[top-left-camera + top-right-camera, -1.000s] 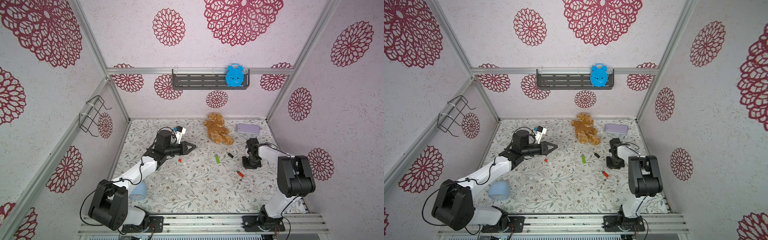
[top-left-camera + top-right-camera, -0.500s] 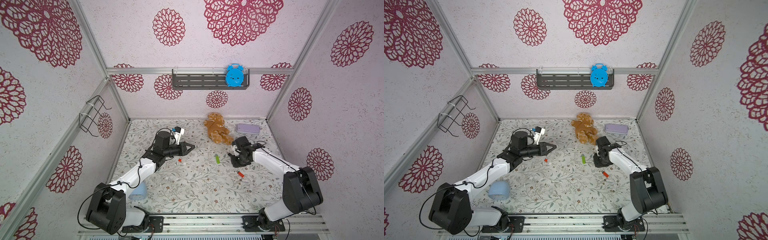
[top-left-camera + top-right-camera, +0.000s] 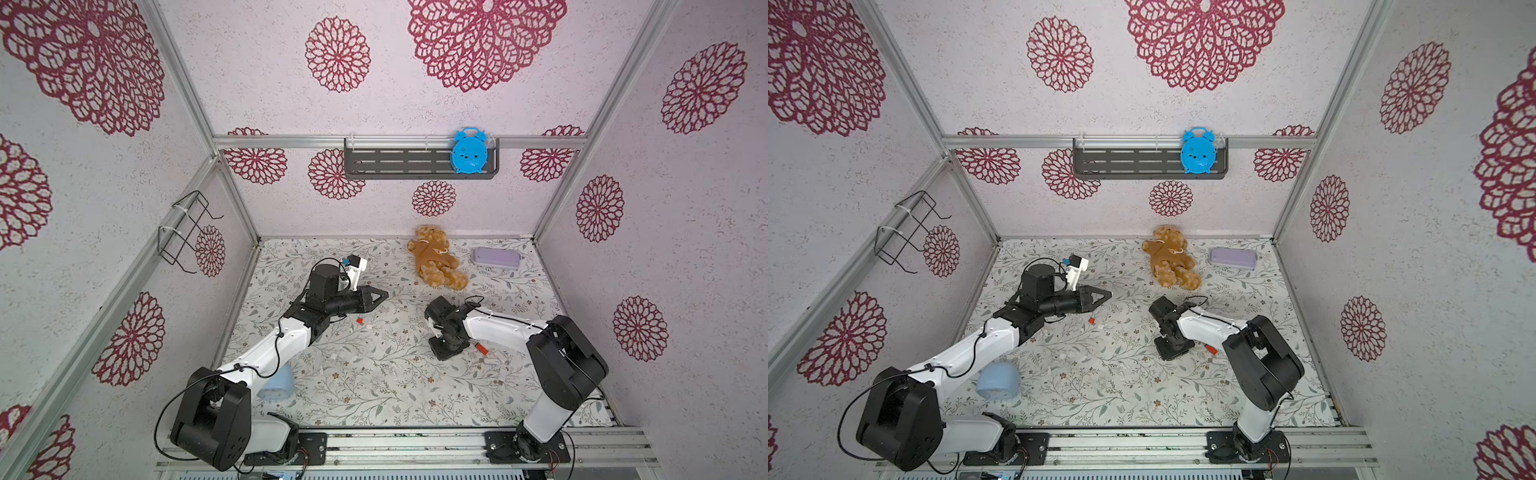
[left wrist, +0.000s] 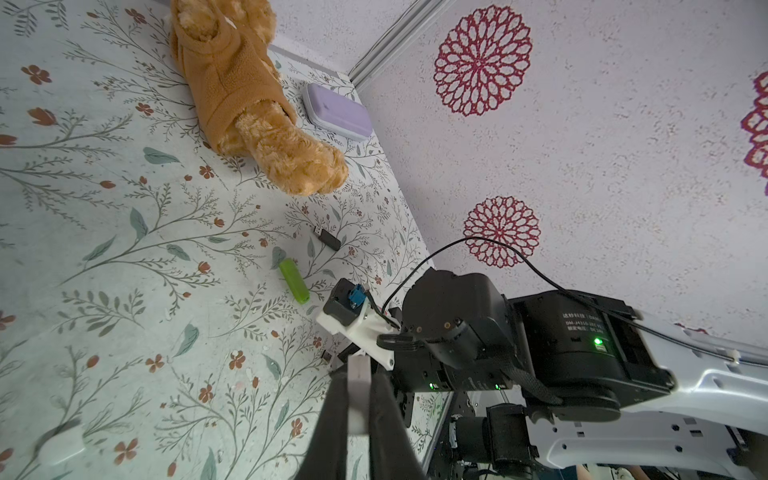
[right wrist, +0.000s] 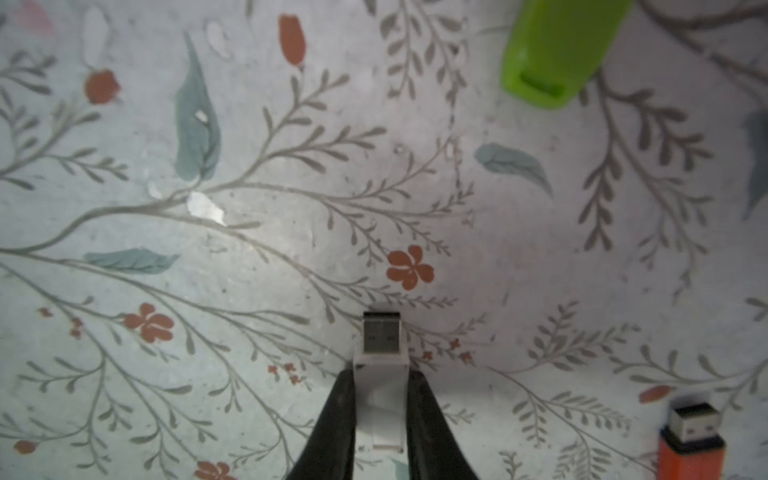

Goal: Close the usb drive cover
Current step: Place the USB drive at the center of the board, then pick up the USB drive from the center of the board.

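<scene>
In the right wrist view my right gripper [image 5: 381,376] is shut on a white usb drive [image 5: 380,399]. Its bare metal plug [image 5: 381,334] sticks out past the fingertips toward the floral table. In both top views that gripper [image 3: 446,351] [image 3: 1173,350] points down at the table's middle right. My left gripper [image 4: 360,380] is shut on a small white cover [image 4: 359,368]. It hovers above the table's left half [image 3: 384,296] [image 3: 1108,294], pointing toward the right arm and well apart from the usb drive.
A green usb drive [image 5: 557,54] and an orange one [image 5: 692,440] lie close to the right gripper. A black one [image 4: 327,239] lies further back. A red cap [image 3: 359,320], teddy bear [image 3: 436,257], purple case [image 3: 496,257] and blue cup [image 3: 276,380] are also on the table.
The right arm has swung from the table's right side toward the middle and now points down. The left arm has hardly moved.
</scene>
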{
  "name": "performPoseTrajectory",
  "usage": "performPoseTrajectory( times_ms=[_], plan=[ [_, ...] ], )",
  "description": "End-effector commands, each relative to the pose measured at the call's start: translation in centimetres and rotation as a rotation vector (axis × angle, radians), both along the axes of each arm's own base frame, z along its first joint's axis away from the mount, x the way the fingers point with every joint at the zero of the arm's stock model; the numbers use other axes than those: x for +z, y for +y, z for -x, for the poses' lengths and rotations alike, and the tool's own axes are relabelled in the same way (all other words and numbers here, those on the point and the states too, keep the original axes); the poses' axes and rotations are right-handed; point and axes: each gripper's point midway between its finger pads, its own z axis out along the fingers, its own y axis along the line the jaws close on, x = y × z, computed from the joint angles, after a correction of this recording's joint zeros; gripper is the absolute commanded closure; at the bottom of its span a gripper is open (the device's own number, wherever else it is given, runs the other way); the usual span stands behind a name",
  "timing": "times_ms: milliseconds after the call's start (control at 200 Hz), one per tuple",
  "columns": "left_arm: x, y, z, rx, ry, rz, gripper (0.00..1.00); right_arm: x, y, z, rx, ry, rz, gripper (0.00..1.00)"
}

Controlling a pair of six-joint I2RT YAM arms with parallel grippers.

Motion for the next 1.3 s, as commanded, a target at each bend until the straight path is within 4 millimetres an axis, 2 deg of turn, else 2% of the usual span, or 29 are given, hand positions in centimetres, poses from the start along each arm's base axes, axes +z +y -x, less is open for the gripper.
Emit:
performPoseTrajectory(
  times_ms=[0,75,285,440,540,730,850,1021,1166,1296],
  plan=[
    [0.8,0.4,0.0,0.010,-0.024,0.008,0.90,-0.1,-0.5,0.5,-0.007,0.018,0.038,0.74],
    [0.9,0.5,-0.1,0.012,-0.025,0.008,0.90,0.1,-0.8,0.8,-0.011,0.024,0.045,0.67],
    [0.8,0.3,-0.2,0.003,-0.022,0.010,0.90,0.2,-1.0,1.5,-0.008,0.054,0.049,0.65],
    [0.7,0.2,-0.1,-0.002,-0.017,0.012,0.90,-0.5,-1.2,1.5,-0.014,0.066,0.068,0.67],
    [0.7,0.2,0.0,-0.002,-0.016,0.010,0.91,-0.8,-1.3,1.5,-0.021,0.075,0.083,0.72],
    [0.5,0.3,0.0,-0.001,-0.012,0.005,0.90,-0.5,-1.2,1.0,-0.019,0.047,0.073,0.77],
    [0.2,0.2,0.1,-0.007,-0.003,0.004,0.90,1.2,-0.4,0.1,0.002,-0.031,0.020,0.77],
    [-0.4,-0.3,0.2,-0.042,0.026,0.007,0.90,5.6,1.2,-1.6,0.066,-0.203,-0.118,0.78],
    [-0.7,-0.6,0.3,-0.068,0.044,0.005,0.90,9.5,2.1,-2.0,0.146,-0.340,-0.215,0.77],
    [-0.6,-1.0,0.3,-0.087,0.052,0.014,0.90,12.0,3.0,-1.8,0.243,-0.418,-0.272,0.77]
  ],
)
